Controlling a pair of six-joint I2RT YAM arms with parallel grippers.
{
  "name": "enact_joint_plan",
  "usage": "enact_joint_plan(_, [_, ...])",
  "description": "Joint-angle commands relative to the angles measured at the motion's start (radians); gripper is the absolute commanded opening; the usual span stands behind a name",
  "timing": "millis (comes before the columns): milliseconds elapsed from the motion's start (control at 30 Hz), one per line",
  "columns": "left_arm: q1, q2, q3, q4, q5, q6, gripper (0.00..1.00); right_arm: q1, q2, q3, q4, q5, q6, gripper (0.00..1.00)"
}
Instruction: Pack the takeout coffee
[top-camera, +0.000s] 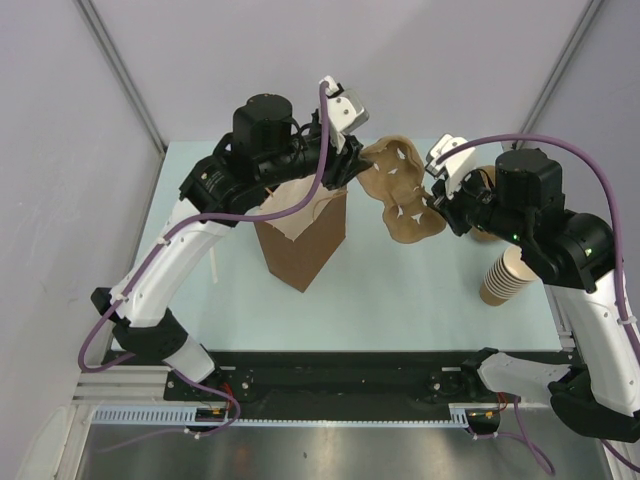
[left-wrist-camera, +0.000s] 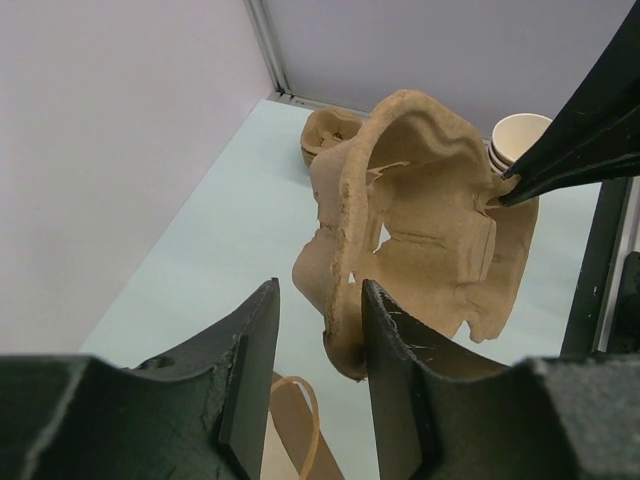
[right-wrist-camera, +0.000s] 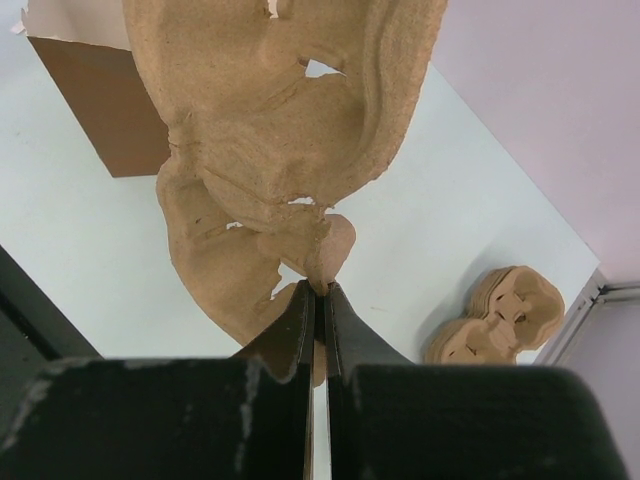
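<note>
Scanning all three views, we find no takeout coffee: no small lidded cup shows on the table (top-camera: 400, 300), so we cannot say which way it lies or which arm is nearer it. It may sit behind an arm.

The right gripper (right-wrist-camera: 322, 290) is pinched tight on a thin flap of the pulp carrier (top-camera: 405, 190), holding it in the air between the arms. The carrier's long axis runs mostly from back to front, between the grippers.

The left gripper (left-wrist-camera: 320, 300) stands partly open at the carrier's free end. The rim is just at one finger; we cannot tell if it touches.

The paper bag (top-camera: 300, 240) stands upright under the left arm, its mouth largely hidden. Cup stack (top-camera: 503, 277) and spare carriers (right-wrist-camera: 500, 315) lie on the right side.
</note>
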Motion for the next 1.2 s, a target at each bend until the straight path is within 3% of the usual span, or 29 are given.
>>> enact_joint_plan(0, [-0.006,-0.033,0.031,0.014,-0.020,0.015,0.42,0.012,-0.010,0.005,0.017,0.024,-0.014,0.00])
enact_joint_plan(167, [-0.006,-0.036,0.031,0.019,-0.028,0.017,0.35,0.015,-0.005,0.005,0.011,0.028,-0.020,0.00])
enact_joint_plan(233, [-0.006,-0.039,0.029,0.017,-0.028,0.021,0.28,0.016,-0.005,0.002,0.011,0.022,-0.019,0.00])
enact_joint_plan(267, [-0.006,-0.040,0.029,0.016,-0.030,0.021,0.19,0.016,-0.004,0.004,0.003,0.016,-0.020,0.01])
enact_joint_plan(333, [-0.006,-0.054,0.017,0.022,-0.042,0.018,0.09,0.016,0.002,0.010,-0.002,-0.002,-0.008,0.20])
enact_joint_plan(367, [-0.003,-0.060,0.012,0.028,-0.043,0.018,0.01,0.016,0.002,0.020,0.004,-0.010,0.000,0.46])
enact_joint_plan(400, [-0.002,-0.070,0.008,0.031,-0.040,0.018,0.00,0.013,0.005,0.030,0.006,-0.024,0.006,0.59])
enact_joint_plan(467, [0.012,-0.096,-0.003,0.039,-0.011,0.014,0.00,0.009,0.018,0.081,0.017,-0.047,0.035,0.78])
enact_joint_plan(567, [0.017,-0.132,-0.015,0.045,0.053,0.008,0.00,-0.001,0.036,0.178,0.072,-0.120,0.107,0.91])
enact_joint_plan(700, [0.024,-0.165,-0.011,0.040,0.056,0.023,0.00,-0.051,0.080,0.314,0.164,-0.140,0.196,0.93])
enact_joint_plan(867, [0.093,-0.206,-0.026,0.047,0.058,-0.003,0.00,-0.221,0.113,0.373,0.314,-0.193,0.367,0.95])
enact_joint_plan(1067, [0.312,-0.246,-0.055,0.099,0.084,-0.150,0.00,-0.558,0.212,0.238,0.497,-0.500,0.593,0.94])
enact_joint_plan(1167, [0.409,-0.280,-0.101,0.123,0.093,-0.196,0.00,-0.600,0.364,0.286,0.494,-0.613,0.652,0.91])
